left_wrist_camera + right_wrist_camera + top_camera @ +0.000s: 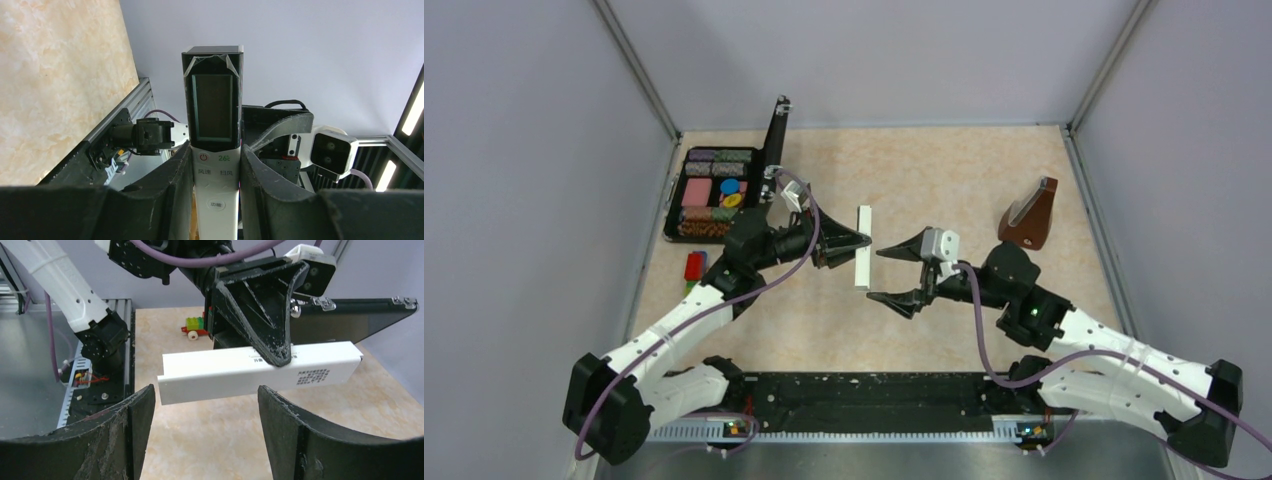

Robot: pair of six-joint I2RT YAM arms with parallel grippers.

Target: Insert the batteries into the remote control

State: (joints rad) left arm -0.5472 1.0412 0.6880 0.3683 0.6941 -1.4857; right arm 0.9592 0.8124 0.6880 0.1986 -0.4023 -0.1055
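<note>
Left end effector [855,244] pinches the remote control [863,222] while the right end effector [876,274] gapes empty beside it, and we fear a clumsy closing could twist the remote control loose.

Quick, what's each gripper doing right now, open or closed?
Left gripper: closed on the remote control.
Right gripper: open, holding nothing.

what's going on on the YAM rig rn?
The left tool is shut on the white remote control and holds it in the air, screen side toward its own wrist camera. The right tool is open and holds nothing. It is lined up facing the remote's plain back, not touching it.
</note>
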